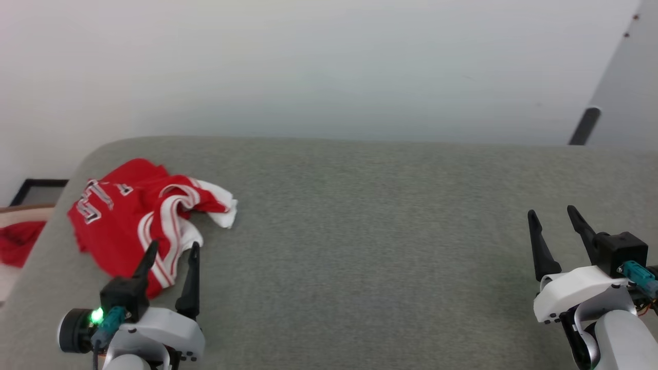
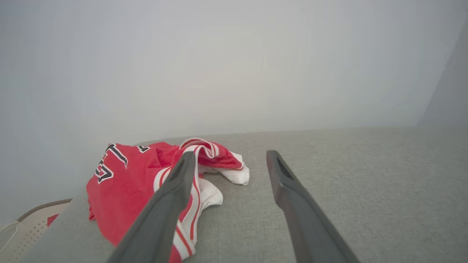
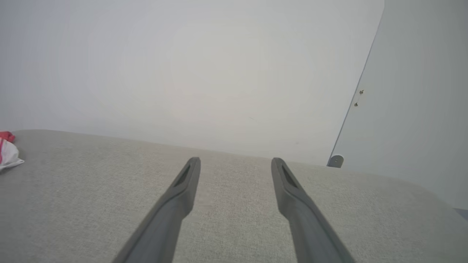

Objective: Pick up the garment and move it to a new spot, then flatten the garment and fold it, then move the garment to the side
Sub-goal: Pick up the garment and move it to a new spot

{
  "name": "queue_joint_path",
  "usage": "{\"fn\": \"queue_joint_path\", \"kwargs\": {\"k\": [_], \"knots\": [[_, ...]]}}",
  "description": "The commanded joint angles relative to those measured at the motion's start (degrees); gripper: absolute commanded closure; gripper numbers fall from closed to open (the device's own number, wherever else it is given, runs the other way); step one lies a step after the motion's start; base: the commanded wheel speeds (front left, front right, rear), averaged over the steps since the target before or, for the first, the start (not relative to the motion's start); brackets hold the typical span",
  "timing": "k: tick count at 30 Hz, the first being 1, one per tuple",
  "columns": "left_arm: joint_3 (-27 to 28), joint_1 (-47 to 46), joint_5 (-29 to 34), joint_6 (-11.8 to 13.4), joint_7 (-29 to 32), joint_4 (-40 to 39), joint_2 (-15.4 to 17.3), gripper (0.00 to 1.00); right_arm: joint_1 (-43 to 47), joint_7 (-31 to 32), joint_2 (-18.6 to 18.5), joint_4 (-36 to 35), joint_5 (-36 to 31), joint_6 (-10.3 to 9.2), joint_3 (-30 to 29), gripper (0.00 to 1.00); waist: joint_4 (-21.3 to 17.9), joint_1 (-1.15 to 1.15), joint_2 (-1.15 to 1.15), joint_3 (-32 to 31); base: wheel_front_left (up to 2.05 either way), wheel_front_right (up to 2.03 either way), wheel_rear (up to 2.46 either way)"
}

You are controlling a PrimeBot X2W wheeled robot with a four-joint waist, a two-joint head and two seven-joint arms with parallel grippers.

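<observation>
The garment (image 1: 128, 210), a red jersey with white parts, striped trim and black white-outlined digits, lies crumpled at the left end of the grey padded surface (image 1: 370, 231). My left gripper (image 1: 172, 247) stands open at the garment's near edge, its fingers over the striped hem with nothing between them. In the left wrist view the garment (image 2: 128, 182) lies ahead and to the left of the left gripper (image 2: 230, 156). My right gripper (image 1: 552, 211) is open far to the right over bare surface. The right wrist view shows the right gripper (image 3: 236, 162) and a corner of the garment (image 3: 8, 153) at the left edge.
A plain red cloth bundle (image 1: 18, 239) lies beyond the surface's left edge, next to a dark frame (image 1: 36, 189) on the floor. A pale wall rises behind the surface. A door with a dark stopper (image 1: 583, 126) stands at the far right.
</observation>
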Motion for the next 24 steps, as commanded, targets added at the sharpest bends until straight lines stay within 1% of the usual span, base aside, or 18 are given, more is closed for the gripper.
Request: {"fn": "queue_joint_path", "kwargs": {"k": [1,6,18,20,24], "knots": [[0.2,-0.4,0.2,-0.1,0.0,0.3,0.0,0.00,0.4,-0.1,0.0,-0.2,0.8,0.02,0.3,0.00,2.0,0.00,0.00,-0.3,0.00,0.00,0.00],[1.0,-0.1,0.5,0.8,0.0,0.3,-0.5,0.00,1.4,-0.1,-0.2,0.1,1.2,0.02,2.4,0.00,7.2,0.00,0.00,-0.8,0.00,0.00,0.00],[2.4,2.0,0.8,1.9,0.0,-0.2,-0.7,0.00,1.2,-0.1,0.5,1.1,2.7,0.01,6.4,0.00,23.2,0.00,0.00,-2.2,0.00,0.00,0.00],[3.8,3.0,0.1,2.4,0.0,-0.9,-0.5,0.00,-0.5,-0.1,1.1,1.2,2.9,0.01,8.5,0.00,24.2,0.00,0.00,-1.4,0.00,0.00,0.00],[6.4,4.7,-0.9,3.7,0.0,-3.7,-1.3,0.00,-3.9,-0.1,1.1,3.1,3.5,0.01,13.5,0.00,25.5,0.00,0.00,0.5,0.00,0.00,0.00]]}}
